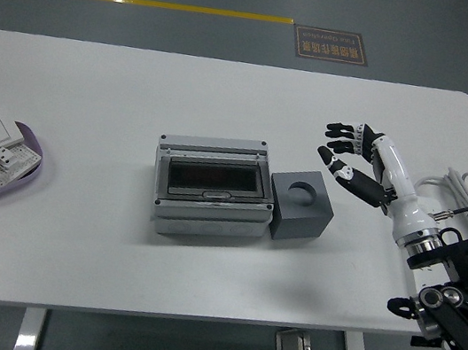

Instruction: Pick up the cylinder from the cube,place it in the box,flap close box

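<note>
Cylinder: not visible. Cube, centre frame, shows an empty round socket on top; box, touching cube's left side, has its clear flap down. Judged: cylinder is inside, under the flap, task approx. complete. Handling est.: small rigid part, prob. light and smooth, could roll; take by the sides w/ thumb and fingertips. Right hand, right of centre, above the tabletop: fingers spread, holding nothing, clear of cube.

The box has its flap shut; the contents cannot be seen through the dark window. The power strip at the counter right edge is largely hidden behind the right arm.
</note>
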You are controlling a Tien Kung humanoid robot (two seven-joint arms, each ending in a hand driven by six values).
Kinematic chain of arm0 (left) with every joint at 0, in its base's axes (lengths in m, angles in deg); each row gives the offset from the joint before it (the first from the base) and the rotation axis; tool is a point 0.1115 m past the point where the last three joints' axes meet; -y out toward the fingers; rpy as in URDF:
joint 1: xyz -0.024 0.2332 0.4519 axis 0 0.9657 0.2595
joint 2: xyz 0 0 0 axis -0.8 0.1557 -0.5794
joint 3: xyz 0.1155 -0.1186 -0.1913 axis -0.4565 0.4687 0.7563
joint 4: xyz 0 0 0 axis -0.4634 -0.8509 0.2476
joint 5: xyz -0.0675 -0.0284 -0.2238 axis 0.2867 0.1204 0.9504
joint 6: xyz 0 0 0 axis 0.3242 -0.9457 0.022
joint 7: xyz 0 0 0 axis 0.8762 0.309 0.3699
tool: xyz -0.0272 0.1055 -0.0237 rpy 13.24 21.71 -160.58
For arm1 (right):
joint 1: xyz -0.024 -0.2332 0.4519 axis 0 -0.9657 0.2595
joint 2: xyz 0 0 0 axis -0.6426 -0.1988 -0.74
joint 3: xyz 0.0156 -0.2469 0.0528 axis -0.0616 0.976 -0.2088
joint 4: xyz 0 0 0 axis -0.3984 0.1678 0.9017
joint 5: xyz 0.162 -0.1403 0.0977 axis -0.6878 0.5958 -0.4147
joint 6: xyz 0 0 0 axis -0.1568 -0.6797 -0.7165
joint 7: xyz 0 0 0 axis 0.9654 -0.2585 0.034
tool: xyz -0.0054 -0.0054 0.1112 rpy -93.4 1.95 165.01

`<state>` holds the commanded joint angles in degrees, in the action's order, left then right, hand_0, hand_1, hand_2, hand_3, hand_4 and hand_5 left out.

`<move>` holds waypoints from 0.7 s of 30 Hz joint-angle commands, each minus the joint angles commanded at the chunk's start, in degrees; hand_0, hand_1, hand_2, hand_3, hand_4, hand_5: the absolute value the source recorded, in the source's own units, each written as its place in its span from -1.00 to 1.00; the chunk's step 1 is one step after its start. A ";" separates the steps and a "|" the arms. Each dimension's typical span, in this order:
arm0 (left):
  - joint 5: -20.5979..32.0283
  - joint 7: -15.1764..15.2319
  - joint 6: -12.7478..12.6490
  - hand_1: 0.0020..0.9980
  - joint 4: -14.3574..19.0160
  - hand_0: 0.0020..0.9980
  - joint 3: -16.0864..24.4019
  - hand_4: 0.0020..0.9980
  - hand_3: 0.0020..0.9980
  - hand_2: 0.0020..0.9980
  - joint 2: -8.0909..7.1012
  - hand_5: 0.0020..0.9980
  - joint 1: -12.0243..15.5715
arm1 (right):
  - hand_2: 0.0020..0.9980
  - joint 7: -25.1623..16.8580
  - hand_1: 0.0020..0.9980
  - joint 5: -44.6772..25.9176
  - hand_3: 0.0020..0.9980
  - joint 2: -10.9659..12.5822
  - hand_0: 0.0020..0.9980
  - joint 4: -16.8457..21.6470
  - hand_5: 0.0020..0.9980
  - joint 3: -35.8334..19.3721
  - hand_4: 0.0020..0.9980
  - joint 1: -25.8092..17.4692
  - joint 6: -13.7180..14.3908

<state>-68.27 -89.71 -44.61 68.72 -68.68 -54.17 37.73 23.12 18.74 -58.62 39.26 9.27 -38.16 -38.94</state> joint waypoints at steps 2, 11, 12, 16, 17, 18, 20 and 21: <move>-0.20 -0.06 0.03 0.27 0.00 0.22 0.12 0.37 0.26 0.26 -0.21 -0.50 -0.18 | 0.35 -0.97 0.30 -2.72 0.28 -0.17 0.41 -0.24 -0.20 -0.39 0.58 -0.14 -0.18; -0.95 -0.37 0.15 0.27 0.03 0.22 0.59 0.37 0.27 0.26 -0.93 -0.50 -0.15 | 0.35 -3.00 0.32 -9.76 0.26 -0.31 0.42 -0.93 -0.20 -1.13 0.58 -0.56 -0.30; -1.16 -0.47 0.16 0.27 -0.01 0.22 0.80 0.37 0.27 0.26 -0.96 -0.50 -0.12 | 0.35 -2.96 0.32 -10.00 0.26 -0.30 0.42 -0.88 -0.20 -1.21 0.58 -0.65 -0.34; -2.25 -0.92 0.26 0.27 -0.23 0.22 1.89 0.37 0.27 0.25 -0.95 -0.50 -0.16 | 0.35 -2.48 0.32 -10.70 0.26 -0.11 0.43 -0.21 -0.22 -1.26 0.58 -0.89 -0.53; -2.31 -0.93 0.28 0.27 -0.26 0.22 1.90 0.37 0.27 0.25 -0.90 -0.50 -0.14 | 0.35 -2.20 0.32 -10.65 0.26 -0.06 0.43 -0.01 -0.22 -1.24 0.58 -0.87 -0.67; -2.25 -0.90 0.30 0.27 -0.29 0.22 1.86 0.37 0.27 0.25 -0.82 -0.50 -0.09 | 0.35 -1.91 0.32 -10.58 0.26 -0.02 0.43 0.15 -0.22 -1.23 0.58 -0.84 -0.84; -2.00 -0.80 0.30 0.27 -0.31 0.22 1.69 0.37 0.27 0.25 -0.63 -0.50 0.05 | 0.36 -1.40 0.33 -10.46 0.25 0.03 0.45 0.38 -0.22 -1.23 0.58 -0.75 -1.16; -1.91 -0.78 0.30 0.27 -0.35 0.22 1.67 0.37 0.27 0.25 -0.47 -0.50 0.12 | 0.36 -1.15 0.33 -10.39 0.25 0.04 0.45 0.47 -0.22 -1.24 0.58 -0.65 -1.36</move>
<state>-70.18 -90.48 -44.31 68.37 -67.01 -54.64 37.85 21.96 8.34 -58.57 39.73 8.03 -38.80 -40.30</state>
